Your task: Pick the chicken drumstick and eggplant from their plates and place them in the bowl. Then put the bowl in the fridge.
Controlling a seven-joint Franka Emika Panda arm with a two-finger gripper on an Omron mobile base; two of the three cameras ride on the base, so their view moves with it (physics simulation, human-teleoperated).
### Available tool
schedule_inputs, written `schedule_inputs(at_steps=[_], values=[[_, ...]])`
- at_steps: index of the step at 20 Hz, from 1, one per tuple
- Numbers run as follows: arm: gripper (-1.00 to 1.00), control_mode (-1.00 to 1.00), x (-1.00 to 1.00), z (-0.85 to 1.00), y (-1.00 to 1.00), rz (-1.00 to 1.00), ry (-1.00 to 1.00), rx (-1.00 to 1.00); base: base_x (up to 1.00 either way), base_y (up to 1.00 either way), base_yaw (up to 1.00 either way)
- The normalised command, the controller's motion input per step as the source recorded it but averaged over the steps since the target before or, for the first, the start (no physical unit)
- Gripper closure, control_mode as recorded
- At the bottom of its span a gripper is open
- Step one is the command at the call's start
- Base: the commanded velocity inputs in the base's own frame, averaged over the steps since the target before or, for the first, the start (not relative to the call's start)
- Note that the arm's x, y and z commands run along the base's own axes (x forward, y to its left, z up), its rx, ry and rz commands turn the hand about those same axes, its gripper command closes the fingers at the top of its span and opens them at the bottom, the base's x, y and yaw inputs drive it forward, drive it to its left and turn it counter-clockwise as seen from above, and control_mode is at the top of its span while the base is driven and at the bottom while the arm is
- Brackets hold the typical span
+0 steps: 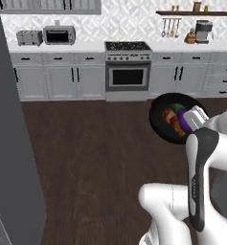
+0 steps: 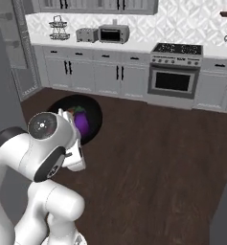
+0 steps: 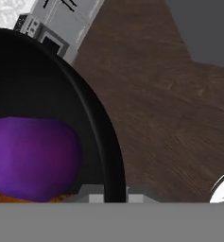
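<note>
While my arm holds it above the dark wood floor (image 1: 86,158), item one: my gripper (image 3: 114,193), jaws clamped on the rim of the black bowl (image 3: 101,137). Item two: the eggplant (image 3: 33,156), purple, lying inside the bowl. Item three: the chicken drumstick (image 1: 170,118), touching the eggplant in the bowl. Item four, farthest: the oven (image 1: 128,71), against the back wall.
</note>
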Motion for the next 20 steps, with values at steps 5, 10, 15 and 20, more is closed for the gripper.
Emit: schedule_inputs(at_steps=[5,10,15,20], values=[[1.00,1.00,0.00,0.00,0.00,0.00,0.00,0.00,1.00,-0.24,0.57],[1.00,1.00,0.00,0.00,0.00,0.00,0.00,0.00,1.00,-0.39,0.62],[1.00,1.00,0.00,0.00,0.00,0.00,0.00,0.00,1.00,-0.52,0.64],[1.00,1.00,0.00,0.00,0.00,0.00,0.00,0.00,0.88,-0.71,0.62]])
